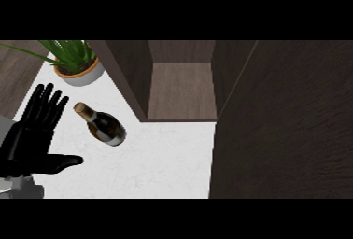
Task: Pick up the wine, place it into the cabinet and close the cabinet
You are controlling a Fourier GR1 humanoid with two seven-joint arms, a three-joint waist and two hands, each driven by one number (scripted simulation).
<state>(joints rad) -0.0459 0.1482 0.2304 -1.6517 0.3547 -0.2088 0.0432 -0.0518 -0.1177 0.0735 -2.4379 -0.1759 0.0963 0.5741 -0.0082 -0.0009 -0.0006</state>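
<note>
**Ana:** Fingers [43, 103] of the left hand [31, 140] are straight and spread, the thumb is out to the side, and they hold nothing.

**Tom:** And where is the wine bottle [103, 126]?

**Ana:** It is on the white counter [158, 163], just beside the left hand's fingertips but apart from them. From this steep view I cannot tell if it stands or lies; its gold neck is at the upper left and its dark body at the lower right.

**Tom:** So nothing of the task is done?

**Ana:** I judge so. The bottle is not picked up yet. The cabinet [183, 88] is open, its inside shelf is bare, and the large dark panel at the right looks to me like its door [289, 121], swung out.

**Tom:** What about the right hand?

**Ana:** It does not show in the head view.

**Tom:** What is left, then?

**Ana:** All three steps: to take the bottle, to put it into the open compartment, and to close the door. A potted plant [76, 63] stands behind the bottle, near the cabinet's left wall, so the carrying should pass in front of it.
</note>
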